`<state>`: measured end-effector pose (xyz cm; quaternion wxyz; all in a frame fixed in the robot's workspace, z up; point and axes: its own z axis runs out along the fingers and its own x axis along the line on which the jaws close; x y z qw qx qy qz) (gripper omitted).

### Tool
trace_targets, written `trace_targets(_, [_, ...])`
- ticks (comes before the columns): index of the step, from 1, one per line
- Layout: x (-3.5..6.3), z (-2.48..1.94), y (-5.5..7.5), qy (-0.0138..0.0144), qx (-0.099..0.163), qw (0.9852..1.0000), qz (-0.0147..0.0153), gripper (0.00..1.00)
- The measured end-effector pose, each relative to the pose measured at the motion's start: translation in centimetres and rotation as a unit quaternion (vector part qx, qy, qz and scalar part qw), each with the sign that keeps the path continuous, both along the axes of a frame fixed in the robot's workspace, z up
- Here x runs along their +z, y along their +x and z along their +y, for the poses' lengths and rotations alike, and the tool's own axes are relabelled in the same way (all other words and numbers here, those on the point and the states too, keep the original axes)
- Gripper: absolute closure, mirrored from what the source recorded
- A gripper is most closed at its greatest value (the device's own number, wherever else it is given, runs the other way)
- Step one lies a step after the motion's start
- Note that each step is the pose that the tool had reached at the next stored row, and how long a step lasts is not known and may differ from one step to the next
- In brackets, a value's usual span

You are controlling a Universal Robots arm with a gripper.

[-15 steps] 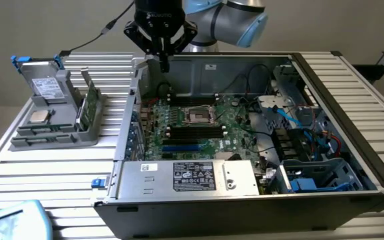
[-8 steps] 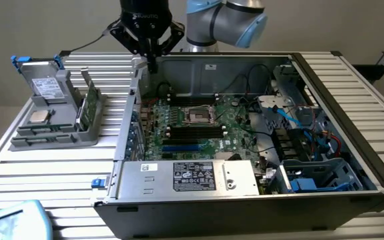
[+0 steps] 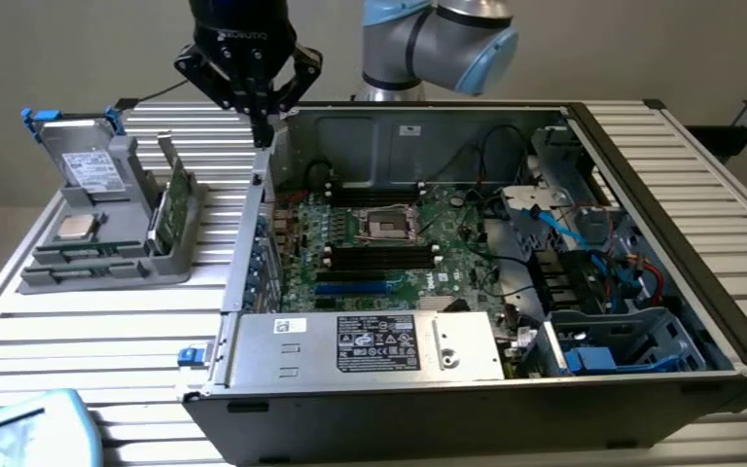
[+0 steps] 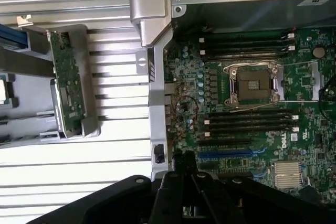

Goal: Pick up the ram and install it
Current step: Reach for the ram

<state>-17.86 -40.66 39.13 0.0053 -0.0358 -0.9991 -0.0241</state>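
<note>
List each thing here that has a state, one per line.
gripper, shut, holding nothing.
ram, lying in the tray, not gripped.
card, standing on edge in the tray.
computer case, lying open, cover off.
memory slots, look empty.

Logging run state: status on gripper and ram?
Gripper shut, empty, near case wall. Ram standing in grey holder, untouched. Path between looks open.
</note>
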Motion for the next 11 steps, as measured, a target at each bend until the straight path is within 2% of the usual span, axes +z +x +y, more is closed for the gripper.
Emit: trace_targets(11, [-0.20,-0.79,-4.6,0.0000,0.000,0.9999,0.0145,0.89])
